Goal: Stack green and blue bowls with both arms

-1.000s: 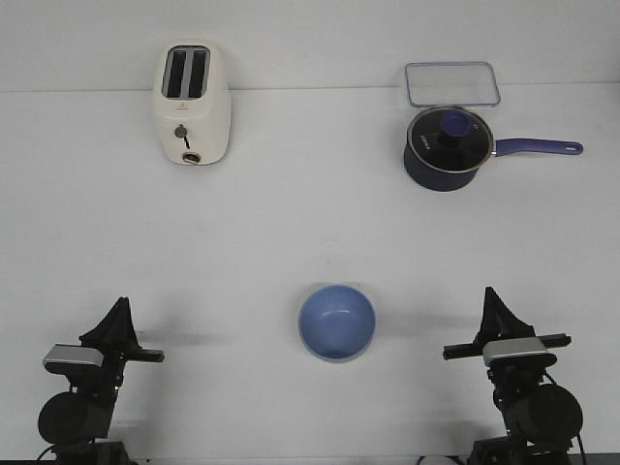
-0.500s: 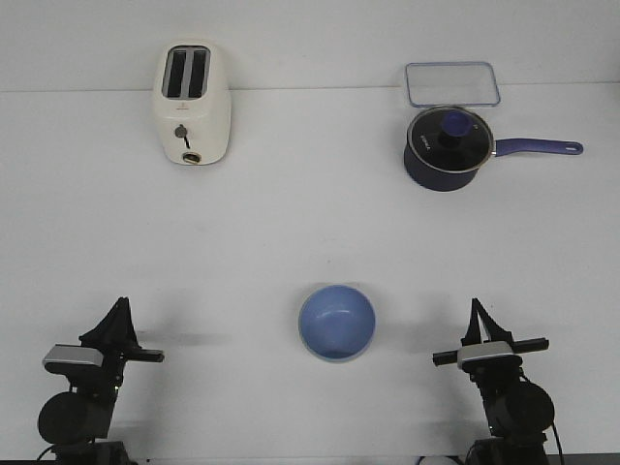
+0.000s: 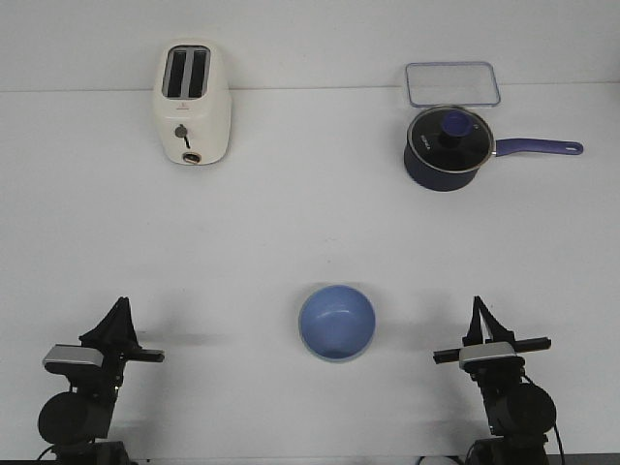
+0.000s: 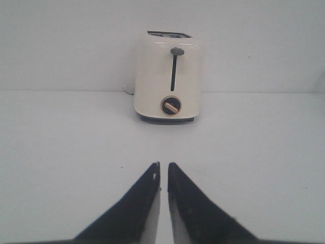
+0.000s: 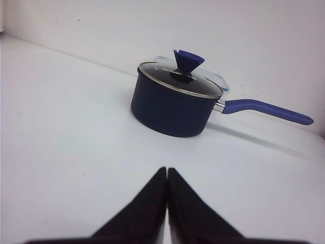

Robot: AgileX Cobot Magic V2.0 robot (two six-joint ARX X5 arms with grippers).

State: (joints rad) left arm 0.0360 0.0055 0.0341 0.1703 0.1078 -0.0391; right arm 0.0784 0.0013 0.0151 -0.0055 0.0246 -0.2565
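Bright, even, diffuse light washes the white bench (image 3: 291,223) nearly featureless. Shadows are soft and faint, lying just beside the toaster (image 3: 192,104) and saucepan (image 3: 448,147). Both wrist views are slightly soft, mildly vignetted toward the corners.

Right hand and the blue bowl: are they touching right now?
Apart. The front view shows bare white table between the right hand and the blue bowl; the hand is shut on nothing.
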